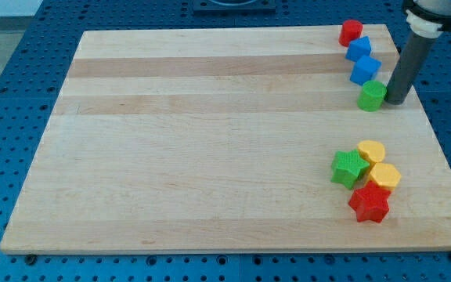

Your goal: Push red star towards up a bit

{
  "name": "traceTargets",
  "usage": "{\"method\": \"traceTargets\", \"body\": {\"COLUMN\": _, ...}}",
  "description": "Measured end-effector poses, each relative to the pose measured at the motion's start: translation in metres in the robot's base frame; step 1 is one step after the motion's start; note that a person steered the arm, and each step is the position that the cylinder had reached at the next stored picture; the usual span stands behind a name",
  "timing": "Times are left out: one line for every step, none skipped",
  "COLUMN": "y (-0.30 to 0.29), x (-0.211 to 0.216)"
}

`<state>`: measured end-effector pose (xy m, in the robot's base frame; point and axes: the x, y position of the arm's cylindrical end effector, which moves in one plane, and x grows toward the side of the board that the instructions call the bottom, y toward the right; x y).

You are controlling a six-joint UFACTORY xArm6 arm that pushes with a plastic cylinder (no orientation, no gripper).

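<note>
Star, red (pixel 369 204), sits near the worktop's (pixel 210 157) bottom-right corner, lowest piece of a tight cluster. Touching it from above: a yellow hexagon-like block (pixel 384 176). Above that, a yellow heart-like block (pixel 372 151). A green star (pixel 348 168) sits up-left of the red star, close to or touching both it and the yellows.

Second group runs down the right side near the top-right corner: a red block (pixel 351 32), shape unclear, at the top edge, then a blue block (pixel 358 49), another blue block (pixel 365 70), then a green block (pixel 372 95), the upper blue looking like a triangle, the lower like a cube, hard to tell.

My tip (pixel 396 102) is down on the worktop just right of that green block, touching or nearly so, well apart from the red star. No hand on this rig, just the rod, so nothing to report as open, closed or gripping.

Step in hand, as I judge it: approach not yet made; the red star looks untouched at the bottom of its cluster.

Next move calls for bringing the tip around to the bottom side of the red star, skirting the cluster on the right, then a short push toward the top edge. Risk: the yellow hexagon-like block sits directly in the path, so it and probably the heart will get shoved along. Keep the push short and centred so the star doesn't spin off sideways.
</note>
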<state>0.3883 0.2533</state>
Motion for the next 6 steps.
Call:
{"method": "traceTargets", "body": {"y": 0.0, "x": 0.018}}
{"method": "traceTargets", "body": {"y": 0.0, "x": 0.049}}
{"method": "traceTargets", "body": {"y": 0.0, "x": 0.085}}
{"method": "traceTargets", "body": {"y": 0.0, "x": 0.12}}
{"method": "traceTargets", "body": {"y": 0.0, "x": 0.156}}
{"method": "traceTargets", "body": {"y": -0.002, "x": 0.188}}
